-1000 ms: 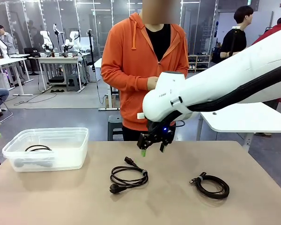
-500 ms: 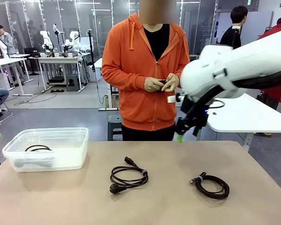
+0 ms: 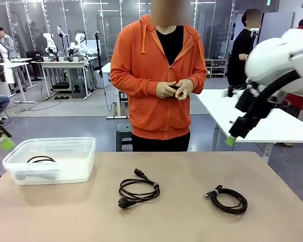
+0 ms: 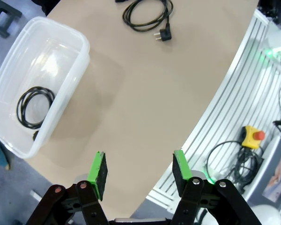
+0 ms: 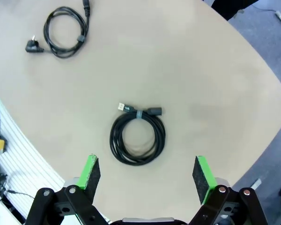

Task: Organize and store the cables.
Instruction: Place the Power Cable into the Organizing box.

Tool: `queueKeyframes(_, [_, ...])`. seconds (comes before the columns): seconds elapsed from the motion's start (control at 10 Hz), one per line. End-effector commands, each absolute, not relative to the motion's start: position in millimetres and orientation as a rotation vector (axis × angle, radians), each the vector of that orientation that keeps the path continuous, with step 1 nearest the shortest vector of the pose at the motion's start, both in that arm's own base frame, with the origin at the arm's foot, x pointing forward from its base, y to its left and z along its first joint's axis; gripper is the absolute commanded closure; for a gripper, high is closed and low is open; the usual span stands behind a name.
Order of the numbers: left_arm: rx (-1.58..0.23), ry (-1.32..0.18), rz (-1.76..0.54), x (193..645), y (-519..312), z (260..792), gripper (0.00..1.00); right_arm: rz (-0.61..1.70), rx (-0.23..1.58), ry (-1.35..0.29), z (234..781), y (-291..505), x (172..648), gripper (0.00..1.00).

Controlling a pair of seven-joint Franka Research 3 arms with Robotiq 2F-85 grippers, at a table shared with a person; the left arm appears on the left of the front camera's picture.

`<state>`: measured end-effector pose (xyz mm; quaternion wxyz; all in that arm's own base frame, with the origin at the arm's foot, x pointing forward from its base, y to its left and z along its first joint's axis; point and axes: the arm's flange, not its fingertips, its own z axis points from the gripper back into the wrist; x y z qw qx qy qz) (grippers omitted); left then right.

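Note:
Two coiled black cables lie on the tan table: a power cord point(image 3: 138, 189) point(image 4: 147, 14) point(image 5: 65, 30) near the middle and a tied USB cable point(image 3: 228, 199) point(image 5: 138, 138) to its right. A third cable point(image 3: 40, 159) point(image 4: 35, 107) rests inside the clear plastic bin point(image 3: 50, 143) point(image 4: 82, 44) at the left. My right gripper point(image 3: 232, 137) point(image 5: 145, 171) hangs open high above the table's right side, over the USB cable, holding nothing. At the far left edge my left gripper point(image 3: 2, 141) point(image 4: 139, 168) is open and empty, above the table edge beside the bin.
A person in an orange hoodie point(image 3: 156, 75) stands at the far side with both hands together at the waist. A white table point(image 3: 262, 123) stands behind at the right. Bare tabletop point(image 3: 182, 222) stretches in front of the cables.
My right arm has swung from just above the power cord up and to the right, ending over the USB cable. The cables have not moved.

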<state>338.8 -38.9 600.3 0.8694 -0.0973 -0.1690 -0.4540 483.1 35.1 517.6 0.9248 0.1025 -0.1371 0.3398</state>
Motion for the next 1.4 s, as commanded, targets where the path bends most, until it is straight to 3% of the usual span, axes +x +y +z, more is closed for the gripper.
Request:
queueKeyframes(0.0, [-0.206, -0.352, -0.862, 363.3, -76.3, 614.8, 0.29, 0.745, 0.253, -0.335, 512.4, -1.1, 455.3, 0.00])
queueKeyframes(0.5, [-0.193, -0.321, -0.802, 417.1, -173.2, 592.0, 0.29, 0.774, 0.293, -0.452, 496.8, -74.3, 408.6, 0.00])
queueKeyframes(0.8, [-0.208, -0.332, -0.813, 419.2, -181.6, 583.6, 0.29, 0.788, 0.326, -0.503, 493.8, -85.8, 398.5, 0.00])
queueKeyframes(0.9, [-0.202, -0.297, -0.829, 419.5, -185.3, 577.3, 0.29, 0.756, 0.278, -0.429, 498.4, -82.5, 403.5, 0.00])
queueKeyframes(1.3, [-0.202, -0.297, -0.829, 419.5, -185.3, 577.3, 0.29, 0.756, 0.278, -0.429, 498.4, -82.5, 403.5, 0.00])
